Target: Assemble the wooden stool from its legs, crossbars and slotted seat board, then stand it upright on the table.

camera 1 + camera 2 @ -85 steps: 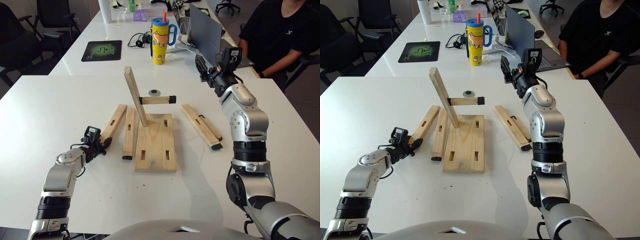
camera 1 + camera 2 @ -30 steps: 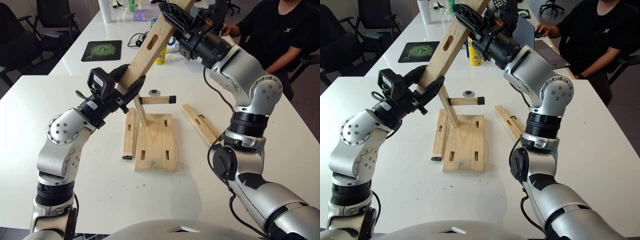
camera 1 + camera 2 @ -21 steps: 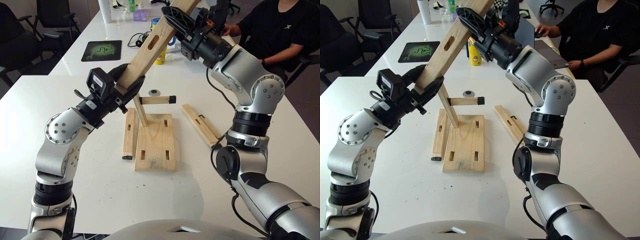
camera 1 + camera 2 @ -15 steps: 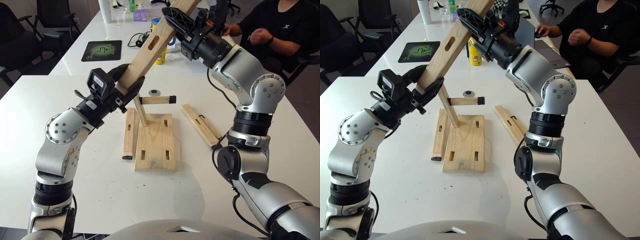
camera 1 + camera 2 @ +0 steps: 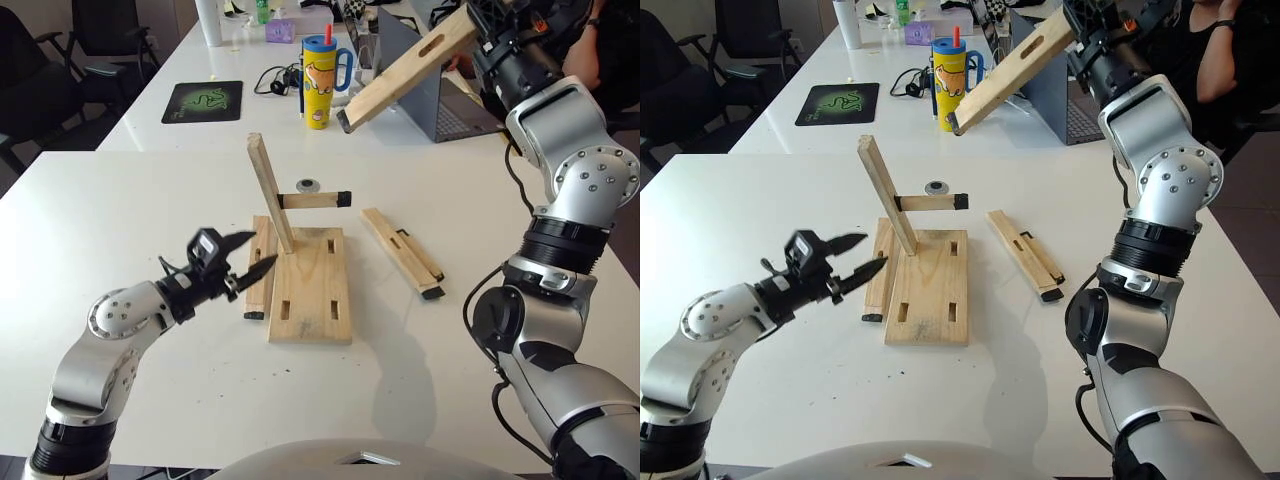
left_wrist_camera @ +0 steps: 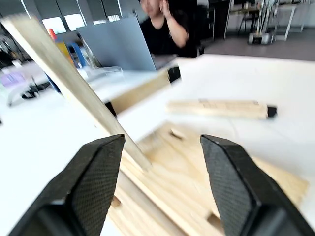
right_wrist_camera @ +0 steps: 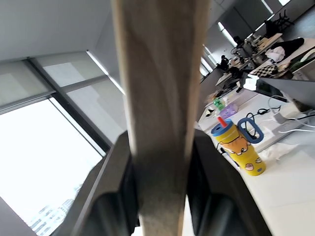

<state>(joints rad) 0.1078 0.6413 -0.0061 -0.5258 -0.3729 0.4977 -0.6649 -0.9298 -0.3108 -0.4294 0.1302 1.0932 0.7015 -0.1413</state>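
Note:
The slotted seat board [image 5: 312,285] lies flat on the white table [image 5: 120,210]. One leg [image 5: 270,195] stands tilted in it, with a crossbar [image 5: 318,199] sticking out sideways from it. Another leg [image 5: 260,270] lies along the board's left edge, and more wooden pieces [image 5: 402,252] lie to its right. My right gripper [image 5: 480,25] is raised high at the far right, shut on a slotted leg [image 5: 400,75] that slants down to the left. The left gripper [image 5: 250,253] hovers low just left of the board, open and holding nothing; its pads [image 6: 93,187] frame the board [image 6: 197,177].
On the far table stand a yellow mug [image 5: 320,85], a laptop [image 5: 415,75] and a black mouse pad [image 5: 203,101]. A small round disc [image 5: 307,184] lies behind the crossbar. A person sits beyond the laptop. The near table surface is bare.
The left gripper let go of the raised leg, moved down to hover above the table beside the board and opened. The right gripper alone carried the leg up and to the right.

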